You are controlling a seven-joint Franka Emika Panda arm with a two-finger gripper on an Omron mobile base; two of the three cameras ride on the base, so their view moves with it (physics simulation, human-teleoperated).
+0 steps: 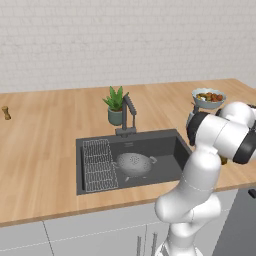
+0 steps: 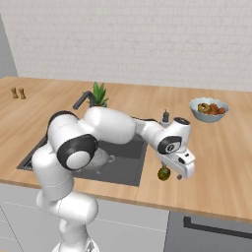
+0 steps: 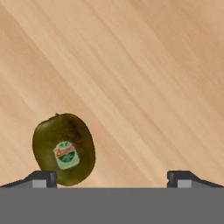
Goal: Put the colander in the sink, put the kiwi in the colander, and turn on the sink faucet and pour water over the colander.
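The grey holed colander [image 1: 134, 164] stands inside the dark sink [image 1: 167, 142], to the right of the wire rack [image 1: 98, 164]; the arm partly hides the colander [image 2: 101, 158] in the right base view. The dark faucet [image 1: 127, 116] rises behind the basin. The kiwi [image 2: 164, 173] lies on the wooden counter just right of the sink. My gripper [image 2: 171, 175] hangs low over it, open. In the hand view the kiwi [image 3: 64, 148], sticker up, sits close to the left fingertip [image 3: 41, 178], off centre in the wide gap of the gripper [image 3: 111, 179].
A pale bowl of orange and red fruit [image 2: 209, 109] stands on the counter behind the kiwi. A potted plant [image 1: 116, 105] is beside the faucet. Small shakers [image 2: 17, 93] stand far left. The counter's front edge runs close to the kiwi.
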